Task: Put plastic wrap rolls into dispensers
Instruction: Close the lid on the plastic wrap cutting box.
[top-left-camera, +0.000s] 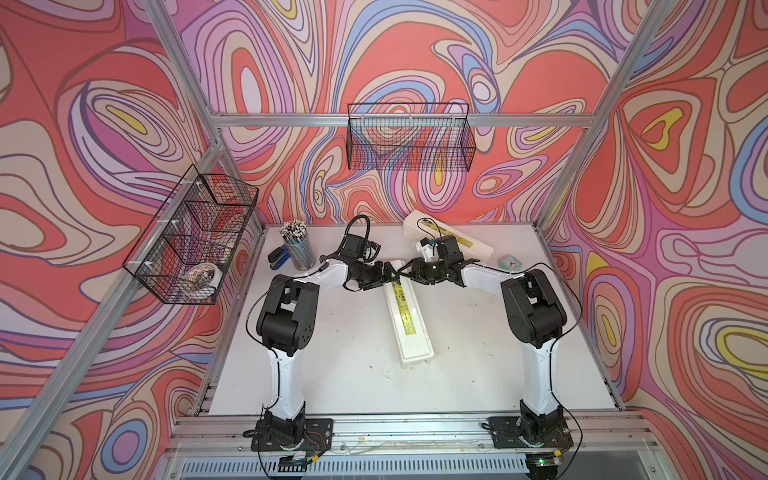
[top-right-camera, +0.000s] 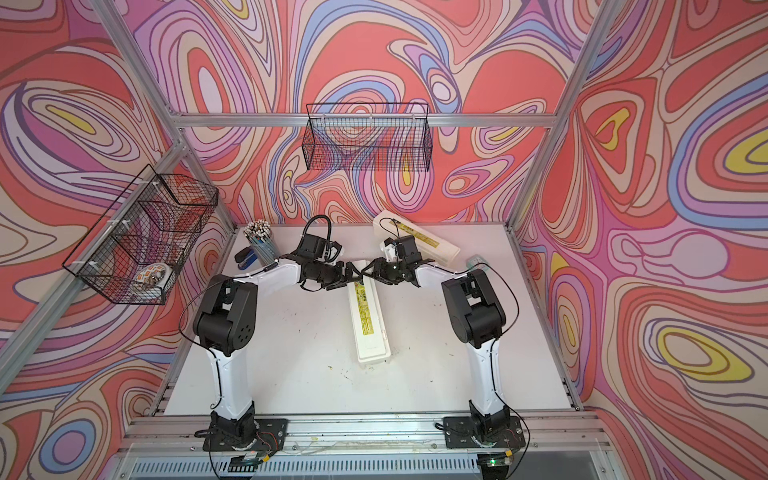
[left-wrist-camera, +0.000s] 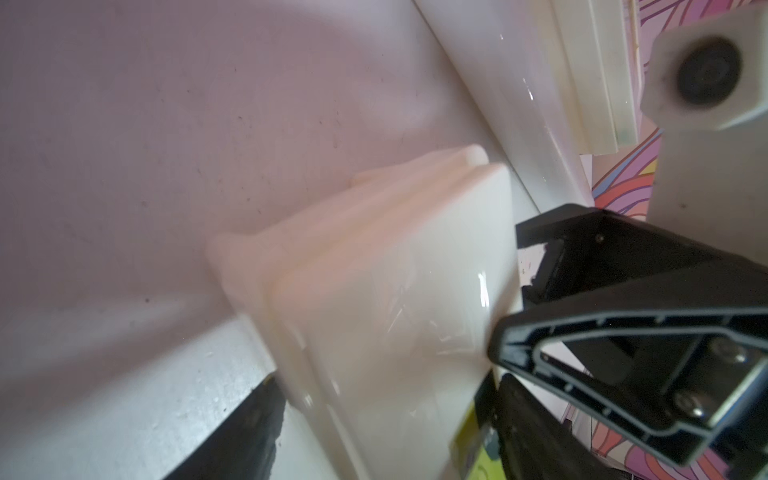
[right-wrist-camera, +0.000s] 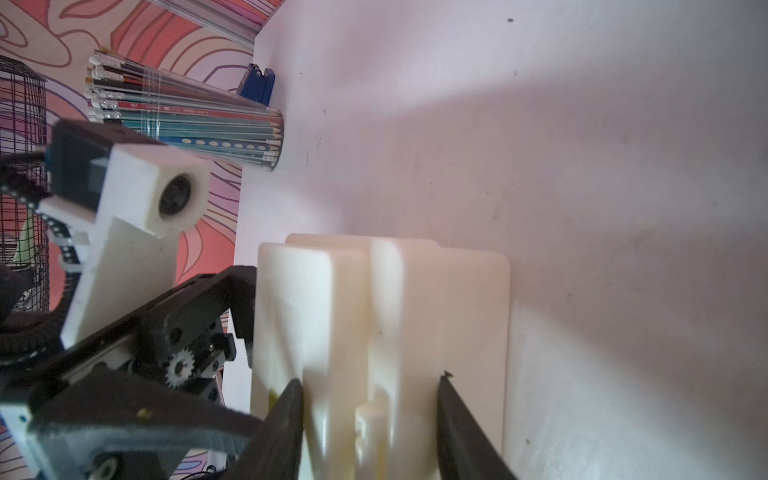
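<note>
One cream-white dispenser (top-left-camera: 409, 328) (top-right-camera: 368, 328) lies lid-down-shut, slanting across the middle of the table, its yellow label strip on top. Both grippers meet at its far end. My left gripper (top-left-camera: 390, 277) (left-wrist-camera: 382, 436) spans the box's width, a finger against each side of the dispenser (left-wrist-camera: 395, 291). My right gripper (top-left-camera: 409, 271) (right-wrist-camera: 370, 399) is partly open around the edge of the same dispenser (right-wrist-camera: 374, 291). A second closed dispenser (top-left-camera: 478, 248) (top-right-camera: 440, 249) lies at the back right. The plastic wrap rolls are hidden.
A cup of pencils (top-left-camera: 298, 245) and a blue stapler (top-left-camera: 276, 257) stand at the back left. A small teal object (top-left-camera: 508, 262) sits by the right wall. Wire baskets hang on the left frame (top-left-camera: 191, 237) and the back wall (top-left-camera: 409, 137).
</note>
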